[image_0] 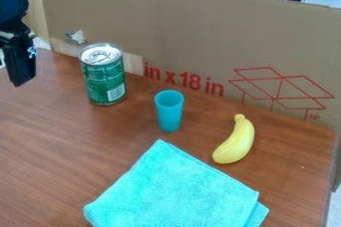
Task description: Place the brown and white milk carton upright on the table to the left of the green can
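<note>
At the upper left, my black gripper [19, 64] hangs over the wooden table [40, 136], to the left of a green can [104, 75] with a silver top, and holds nothing that I can see. The can stands upright. Right of it a small teal cup [169, 112] stands with its mouth up. A yellow banana [234, 141] lies farther right, its stem end pointing toward the back. In front of the cup and banana, a folded turquoise cloth [174, 191] lies flat near the front.
A tall cardboard panel [200, 32] with red print runs along the table's back edge, close behind the can and cup. The table's right edge lies beyond the banana. Equipment and cables show behind the panel.
</note>
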You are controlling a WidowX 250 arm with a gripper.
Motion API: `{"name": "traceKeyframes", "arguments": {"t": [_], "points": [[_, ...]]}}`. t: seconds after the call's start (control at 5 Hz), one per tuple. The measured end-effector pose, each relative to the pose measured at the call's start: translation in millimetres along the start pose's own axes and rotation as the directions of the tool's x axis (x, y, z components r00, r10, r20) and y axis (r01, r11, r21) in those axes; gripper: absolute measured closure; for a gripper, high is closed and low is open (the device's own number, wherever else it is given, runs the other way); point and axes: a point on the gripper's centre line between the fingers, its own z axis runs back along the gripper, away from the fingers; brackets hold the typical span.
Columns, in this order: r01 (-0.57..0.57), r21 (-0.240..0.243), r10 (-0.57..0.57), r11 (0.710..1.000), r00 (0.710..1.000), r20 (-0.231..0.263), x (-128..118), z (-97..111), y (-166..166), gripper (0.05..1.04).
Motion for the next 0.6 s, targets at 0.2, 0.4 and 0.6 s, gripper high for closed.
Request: {"name": "traceKeyframes", "arguments": {"t": [0.2, 0.4, 0.6], "points": [[0.003, -0.014, -0.004, 1.0, 1.0, -0.022, -2, -6, -2, 0.081], [0.009, -0.071, -0.009, 0.997, 1.0, -0.002, -3, 7, 1, 0.081], [-0.04, -0.088, 0.045, 0.995, 0.998, 0.054, -10, 33, 19, 0.081]]}}
